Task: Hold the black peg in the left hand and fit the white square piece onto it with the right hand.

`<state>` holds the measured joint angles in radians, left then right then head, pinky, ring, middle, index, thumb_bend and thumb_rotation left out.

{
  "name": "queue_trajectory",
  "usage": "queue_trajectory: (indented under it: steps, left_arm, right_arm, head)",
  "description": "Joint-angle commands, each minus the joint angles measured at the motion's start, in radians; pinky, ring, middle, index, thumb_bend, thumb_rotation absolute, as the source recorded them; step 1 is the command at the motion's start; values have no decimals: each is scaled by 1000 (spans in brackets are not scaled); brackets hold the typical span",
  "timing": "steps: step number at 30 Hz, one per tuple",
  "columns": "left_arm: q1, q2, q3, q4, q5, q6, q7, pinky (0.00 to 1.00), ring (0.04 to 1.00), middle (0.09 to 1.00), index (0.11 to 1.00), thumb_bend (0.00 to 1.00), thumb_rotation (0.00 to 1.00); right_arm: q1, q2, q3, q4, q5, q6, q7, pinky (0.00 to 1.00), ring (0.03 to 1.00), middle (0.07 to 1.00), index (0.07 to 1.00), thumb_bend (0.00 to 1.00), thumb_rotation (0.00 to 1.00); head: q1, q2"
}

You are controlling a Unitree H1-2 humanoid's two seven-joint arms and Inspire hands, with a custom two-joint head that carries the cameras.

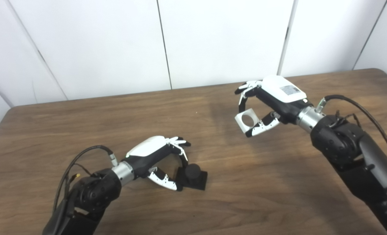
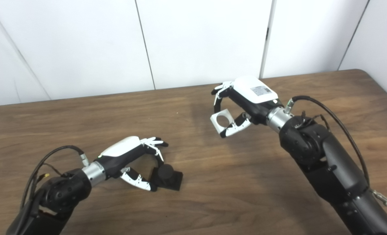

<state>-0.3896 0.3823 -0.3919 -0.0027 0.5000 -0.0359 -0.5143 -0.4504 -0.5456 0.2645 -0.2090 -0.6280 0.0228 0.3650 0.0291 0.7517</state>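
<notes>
Peg (image 1: pixel 193 174) on surface (image 1: pixel 261 182), left hand (image 1: pixel 160 160) closing around it; square (image 1: pixel 246 121) aloft in right hand (image 1: pixel 265 104).
Left fingers (image 1: pixel 180 150) touch peg base, grip unclear; right fingers pinch square. Risk: loose peg tilts, hole misses.

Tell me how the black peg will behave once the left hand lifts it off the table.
The black peg looks rigid, so it should not flex in the left hand. Its flat square base sits flush on the table, so it seems unlikely to roll or tip. It looks small and probably light, though the fingers close near one edge, so it might twist.
</notes>
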Motion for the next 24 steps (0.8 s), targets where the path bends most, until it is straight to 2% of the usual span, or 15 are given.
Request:
queue_trajectory:
  steps: [1,8,12,20,24]
  left_arm:
    - [-21,-3,-16,-10,27,6,-3,996,995,932,493,521,72]
    - [-26,-3,-24,-5,34,8,3,990,996,932,493,521,74]
    - [-27,-2,-24,-6,33,10,3,985,995,931,493,521,74]
    - [-29,-6,-26,-11,34,21,1,989,992,929,493,521,74]
    - [-30,-8,-28,-11,36,22,1,992,993,930,493,521,74]
  right_arm:
    - [-33,-11,-11,-55,22,-34,16,702,871,813,481,517,138]
    - [-35,12,5,-130,31,-42,69,696,866,810,481,516,139]
    - [-37,30,17,-165,46,-30,105,726,863,804,480,517,138]
    - [-49,69,52,-208,45,-33,173,689,844,797,481,517,139]
    - [-56,83,65,-212,52,-33,203,729,848,809,480,517,139]
  head:
    - [2,2]
    - [14,8]
    - [17,10]
    - [26,14]
    - [29,15]
